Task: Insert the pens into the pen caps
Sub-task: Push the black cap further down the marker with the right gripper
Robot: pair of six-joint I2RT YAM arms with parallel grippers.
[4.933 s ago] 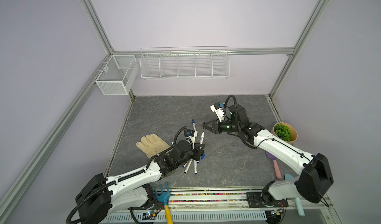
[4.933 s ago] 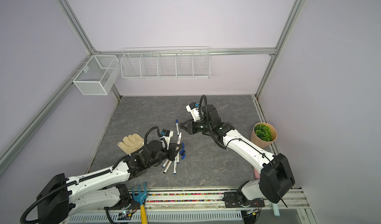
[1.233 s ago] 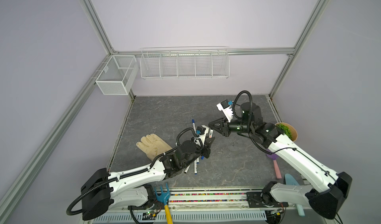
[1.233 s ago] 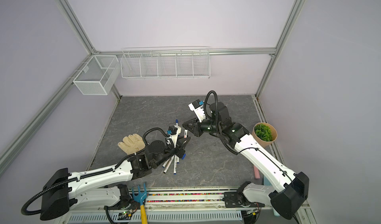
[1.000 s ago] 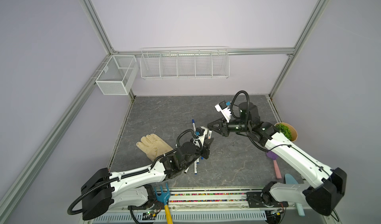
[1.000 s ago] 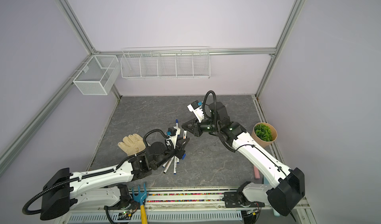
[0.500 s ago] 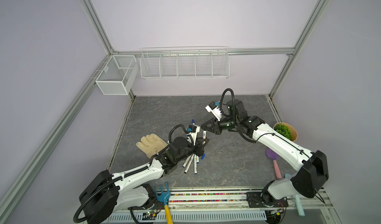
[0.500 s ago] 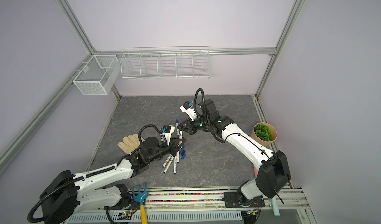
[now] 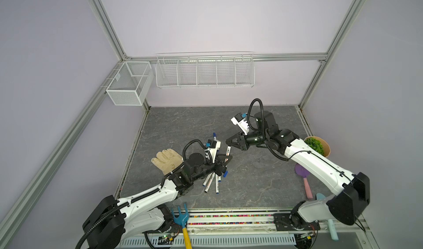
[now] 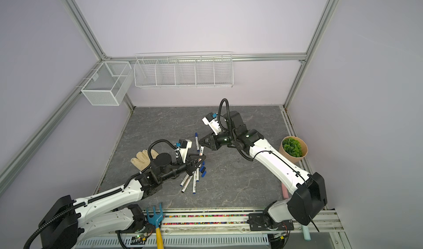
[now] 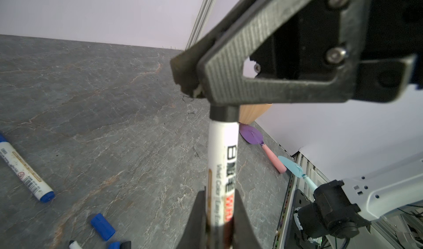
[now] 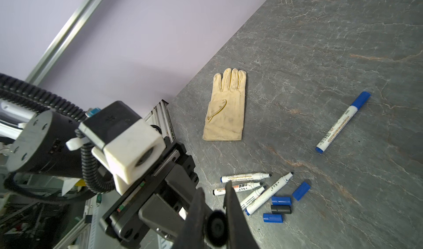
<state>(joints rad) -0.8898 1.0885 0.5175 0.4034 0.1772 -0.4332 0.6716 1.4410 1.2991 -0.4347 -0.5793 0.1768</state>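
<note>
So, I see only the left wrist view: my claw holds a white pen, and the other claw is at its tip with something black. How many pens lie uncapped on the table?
Observer: Four uncapped pens lie in a bunch, clear in the right wrist view.
Operator: And loose caps for them?
Observer: Three blue caps and one black cap lie beside the tips of those pens.
Operator: Is anything else near?
Observer: A beige glove lies flat left of the bunch in both top views, apart from it.
</note>
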